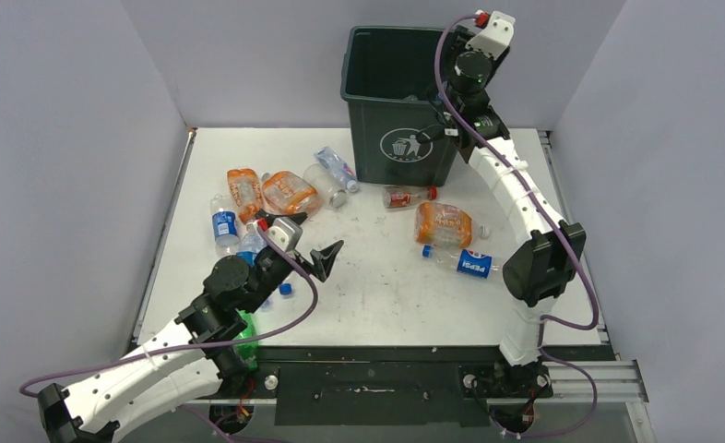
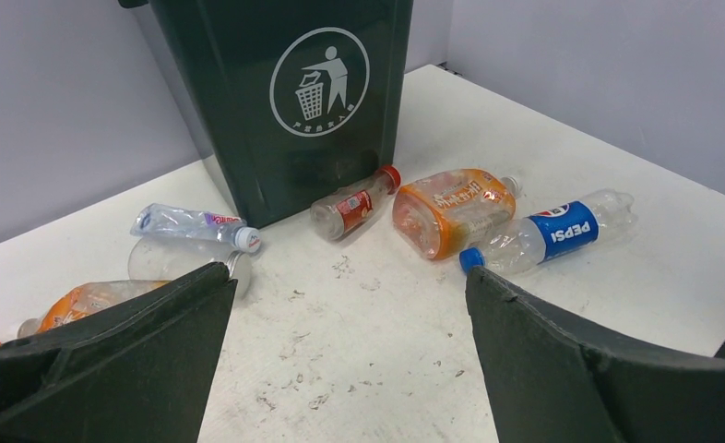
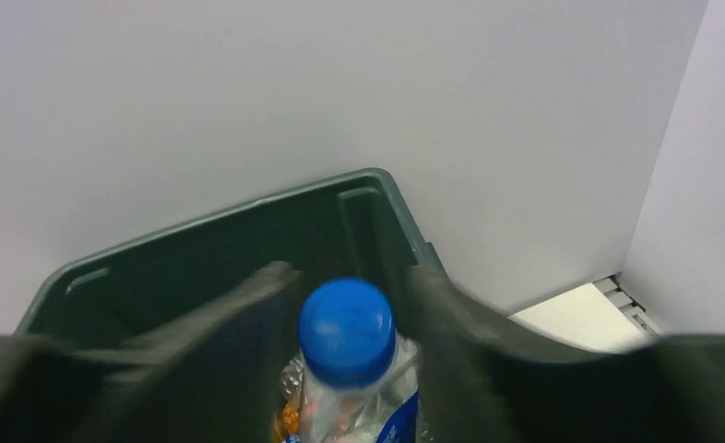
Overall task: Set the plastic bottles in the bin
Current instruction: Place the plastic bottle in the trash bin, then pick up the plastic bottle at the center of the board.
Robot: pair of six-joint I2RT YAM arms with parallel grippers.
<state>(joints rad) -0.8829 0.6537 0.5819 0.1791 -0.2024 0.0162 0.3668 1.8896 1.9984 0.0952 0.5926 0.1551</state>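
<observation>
Above the open mouth of the bin (image 3: 202, 245), the right claw (image 3: 350, 277) was opening to let go of a blue-capped bottle (image 3: 347, 332), 1 finger on each side just below the cap. The bottle's long axis ran straight away from the claw, cap nearest the wrist and body pointing down into the bin. It lay inside the line of the rim, near the right-hand wall. In my judgement the release under way turned on that alone: with the bottle directly over the opening, releasing it should drop it in.

The bottle was clear plastic with a blue label partly in view. Orange showed beneath it, but what lay in the bin could not be made out.

The left claw (image 2: 350, 277) stood wide and empty, well above the counter (image 2: 386, 351) and facing the bin's front. Ahead of it lay 3 bottles on their sides: a red-labelled bottle (image 2: 354, 205) touching the bin's base, an orange bottle (image 2: 451, 210) just beside it, and a Pepsi bottle (image 2: 562, 231) against that one. The left arm was the nearer to these. More bottles lay to the left.
</observation>
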